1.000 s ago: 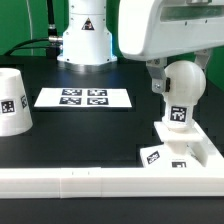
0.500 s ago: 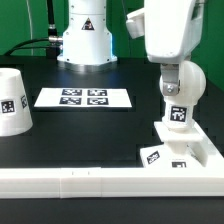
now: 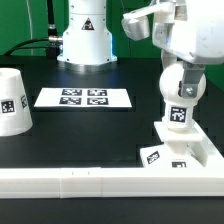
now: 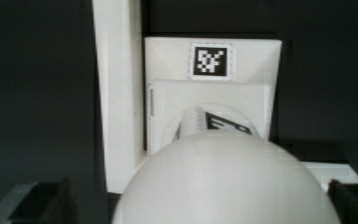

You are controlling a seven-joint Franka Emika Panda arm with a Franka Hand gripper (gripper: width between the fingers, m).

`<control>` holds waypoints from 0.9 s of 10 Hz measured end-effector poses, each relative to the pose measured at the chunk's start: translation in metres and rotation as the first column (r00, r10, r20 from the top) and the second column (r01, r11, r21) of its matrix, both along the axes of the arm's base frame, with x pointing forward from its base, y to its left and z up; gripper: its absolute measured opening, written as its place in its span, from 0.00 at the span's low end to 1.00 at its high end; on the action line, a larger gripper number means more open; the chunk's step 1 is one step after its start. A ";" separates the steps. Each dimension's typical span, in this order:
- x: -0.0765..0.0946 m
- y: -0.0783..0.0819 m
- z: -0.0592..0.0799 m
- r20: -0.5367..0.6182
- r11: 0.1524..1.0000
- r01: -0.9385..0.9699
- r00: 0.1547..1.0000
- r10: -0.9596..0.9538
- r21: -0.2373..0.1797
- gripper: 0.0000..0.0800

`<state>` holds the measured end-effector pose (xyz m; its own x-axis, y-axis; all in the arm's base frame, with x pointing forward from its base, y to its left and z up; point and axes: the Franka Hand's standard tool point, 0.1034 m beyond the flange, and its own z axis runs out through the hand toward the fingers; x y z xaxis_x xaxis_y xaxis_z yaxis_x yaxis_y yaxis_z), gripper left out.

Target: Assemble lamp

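Bulb [image 3: 179, 95] seated upright in base [image 3: 182, 150] at exterior view's right, long axis vertical, round head up. Gripper [image 4: 190, 203] held spread astride head, nothing grasped.

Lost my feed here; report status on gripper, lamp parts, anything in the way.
Gripper open astride bulb. Bulb upright on base; shade apart, exterior view's left. Marker board flat between them.

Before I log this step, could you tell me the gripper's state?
The gripper is open, straddling the bulb without touching it.
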<state>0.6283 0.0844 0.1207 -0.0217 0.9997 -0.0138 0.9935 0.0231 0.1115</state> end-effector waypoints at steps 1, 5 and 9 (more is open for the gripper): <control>0.000 0.002 -0.001 -0.001 1.000 -0.029 1.000 0.029 -0.005 0.87; -0.005 0.005 -0.011 -0.023 0.984 -0.172 0.985 0.172 -0.039 0.87; -0.005 0.006 -0.013 -0.024 0.987 -0.155 0.988 0.154 -0.036 0.71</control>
